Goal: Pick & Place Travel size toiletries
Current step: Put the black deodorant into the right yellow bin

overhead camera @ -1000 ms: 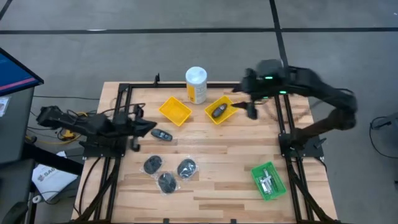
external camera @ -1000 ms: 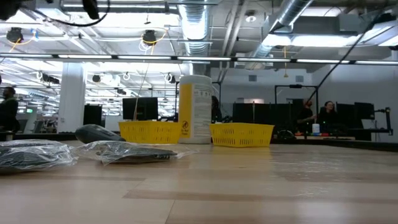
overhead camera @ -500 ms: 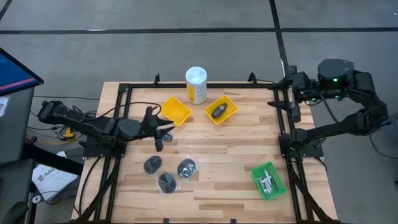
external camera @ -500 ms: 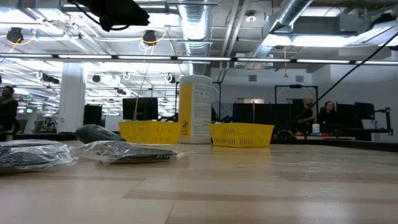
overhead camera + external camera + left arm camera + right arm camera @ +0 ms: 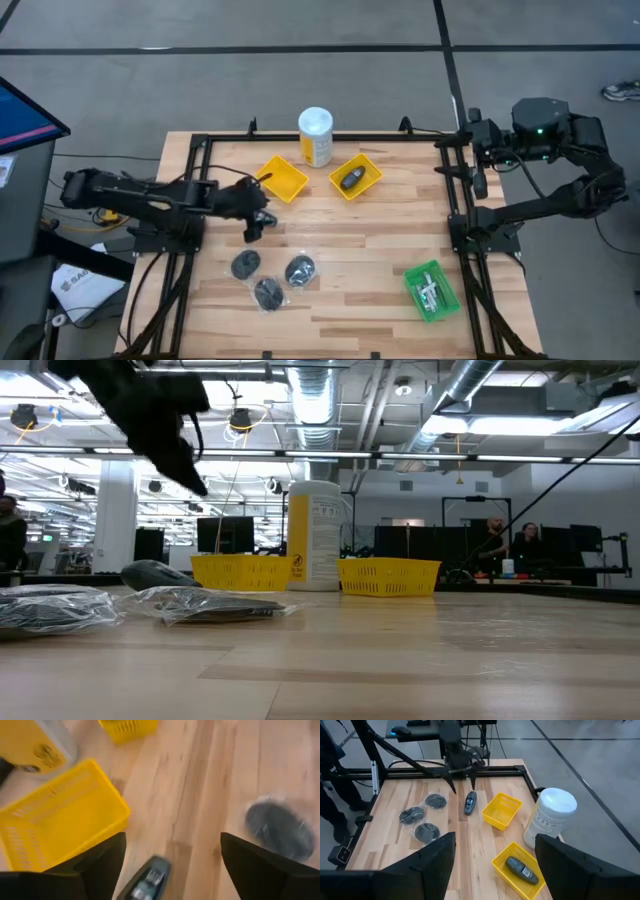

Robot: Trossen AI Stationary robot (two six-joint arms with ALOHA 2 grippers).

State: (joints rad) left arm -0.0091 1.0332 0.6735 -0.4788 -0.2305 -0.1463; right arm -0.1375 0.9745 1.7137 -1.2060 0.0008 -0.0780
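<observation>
Spread wide, our left gripper [image 5: 257, 213] hovers over a black oblong piece [image 5: 146, 879] lying just beside the empty yellow tray [image 5: 281, 177]. We see silver marks on its dark, slim body. Our right gripper [image 5: 470, 165], also parted, waits far off that tray.

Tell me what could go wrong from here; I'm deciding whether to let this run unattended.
The left gripper hangs open over the black oblong piece, which lies on the table beside the empty yellow tray. Closing off-centre could push it away rather than grip it. The tray sits close by, so a descending finger might nudge it. The wrapped discs look slippery in their plastic.
</observation>
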